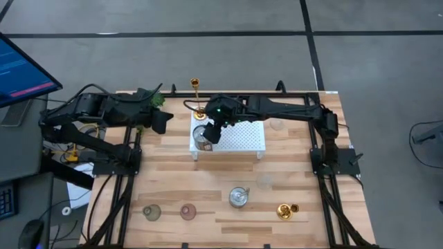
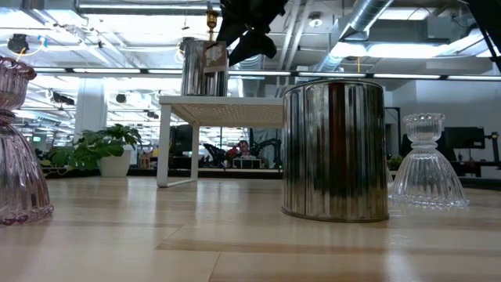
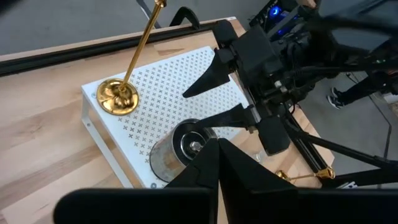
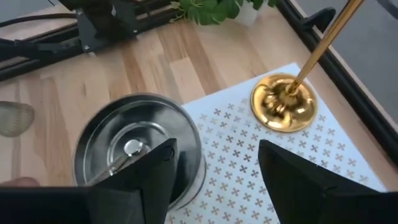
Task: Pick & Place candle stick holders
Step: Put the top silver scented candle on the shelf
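The silver cup holder [image 4: 140, 155] sits right at the corner edge of the white perforated stand [image 1: 242, 138], and the right gripper [image 4: 214, 168] hovers just above it with its fingers spread and nothing between them. One finger is over the cup's rim, the other is out over bare stand. The risk, I'd say: the cup is so close to the edge that a nudge from that finger on the way up or down could tip it off. The tall gold holder [image 4: 284, 103] stands just beyond the fingers, and its thin stem looks easy to clip with a sideways swing.

The left gripper [image 3: 214, 168] is closed on nothing, parked near that same corner, so the arms could bump.

Count: two silver cups (second one [image 1: 239, 197] is on the table), two gold ones I can see (tall one plus a short one [image 1: 286, 210]), one greenish [image 1: 151, 212], one pinkish [image 1: 187, 211], and two clear glass [image 2: 428, 161].
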Robot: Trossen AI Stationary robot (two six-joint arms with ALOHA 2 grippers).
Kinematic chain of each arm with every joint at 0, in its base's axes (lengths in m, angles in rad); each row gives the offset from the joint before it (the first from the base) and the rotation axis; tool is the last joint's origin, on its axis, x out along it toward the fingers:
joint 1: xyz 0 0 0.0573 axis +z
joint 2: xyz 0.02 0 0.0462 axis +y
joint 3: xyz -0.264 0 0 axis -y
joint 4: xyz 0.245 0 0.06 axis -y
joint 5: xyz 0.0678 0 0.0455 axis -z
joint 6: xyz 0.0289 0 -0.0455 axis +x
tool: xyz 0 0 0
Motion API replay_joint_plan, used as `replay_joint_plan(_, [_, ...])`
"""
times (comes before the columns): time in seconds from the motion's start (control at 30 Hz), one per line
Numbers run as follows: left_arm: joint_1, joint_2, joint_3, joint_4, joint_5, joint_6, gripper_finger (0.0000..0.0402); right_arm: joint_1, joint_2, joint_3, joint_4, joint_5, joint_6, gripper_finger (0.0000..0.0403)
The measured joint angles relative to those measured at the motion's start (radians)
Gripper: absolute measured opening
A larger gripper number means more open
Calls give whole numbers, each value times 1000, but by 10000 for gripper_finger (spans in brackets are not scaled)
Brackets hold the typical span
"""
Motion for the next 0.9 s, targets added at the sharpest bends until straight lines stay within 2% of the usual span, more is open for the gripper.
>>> replay_joint_plan(0.33, [0, 1, 0, 0, 0, 0, 4, -15, 30, 2, -7, -35, -39, 205])
replay_joint_plan(0.47, [0, 1, 0, 6, 0, 0, 4, -24, 28, 2, -19, -56, -44, 153])
replay_joint_plan(0.67, [0, 1, 0, 7, 0, 0, 5, -30, 27, 3, -35, -75, -54, 19])
replay_joint_plan(0.9, [0, 1, 0, 7, 0, 0, 4, -27, 6, 0, -76, -54, -73, 3])
